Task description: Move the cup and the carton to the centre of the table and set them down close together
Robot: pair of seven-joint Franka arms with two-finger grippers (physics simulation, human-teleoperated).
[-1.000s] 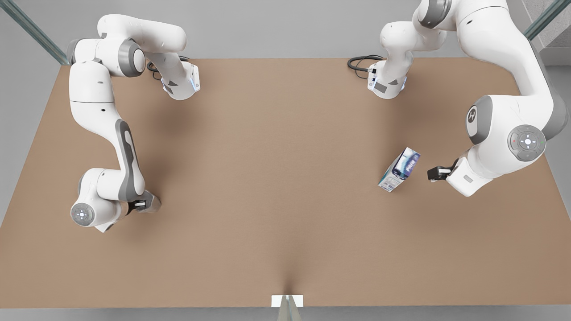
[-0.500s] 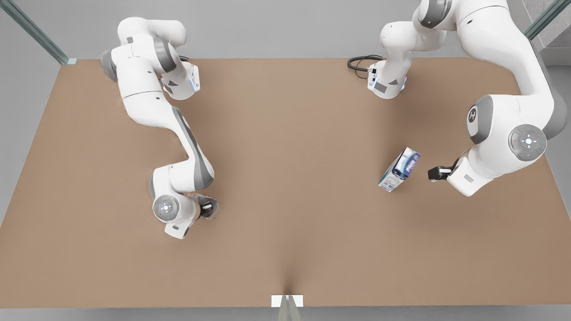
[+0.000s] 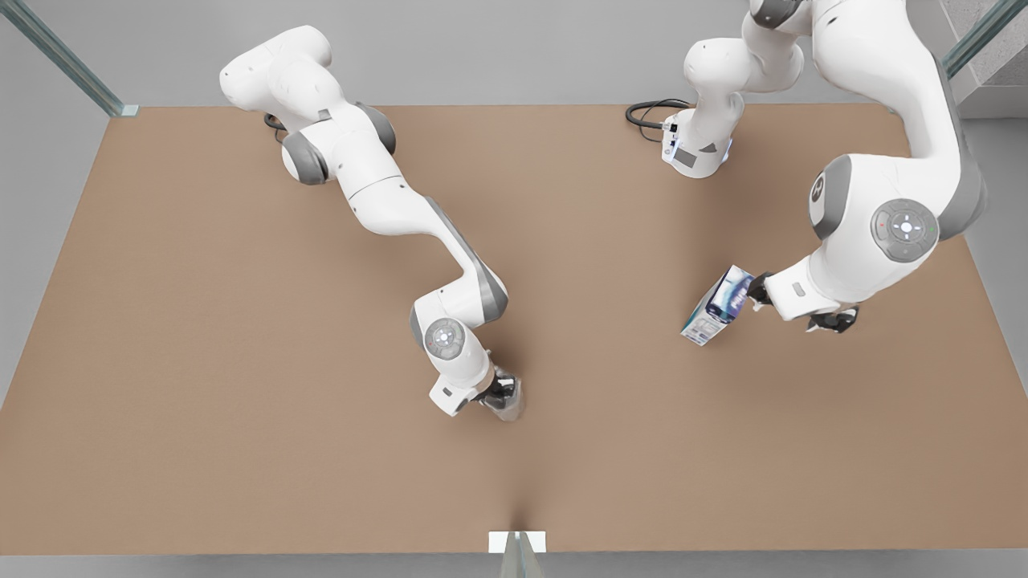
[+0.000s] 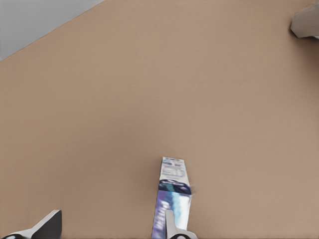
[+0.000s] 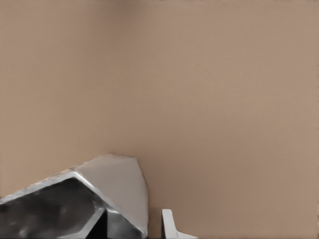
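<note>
The carton [image 3: 720,306], white with blue print, lies on the brown table [image 3: 241,337] at the front view's right. In the left wrist view the carton [image 4: 172,191] looks to be lying on its side. My left gripper [image 3: 795,309] is open beside it. One of its fingers [image 4: 172,226] touches the carton's side, and the other finger [image 4: 47,226] is far off. The pale faceted cup [image 3: 509,400] is near the table's middle, towards the front edge. My right gripper [image 3: 498,392] is shut on the cup [image 5: 84,199].
Both arm bases [image 3: 695,152] stand at the table's far edge, with a black cable [image 3: 646,112] beside one. A white bracket [image 3: 516,542] sits at the near edge. Bare brown tabletop lies between the cup and the carton.
The right gripper has carried the cup from the front view's left to near the middle. The left gripper has closed in on the carton, which has stayed in place.
</note>
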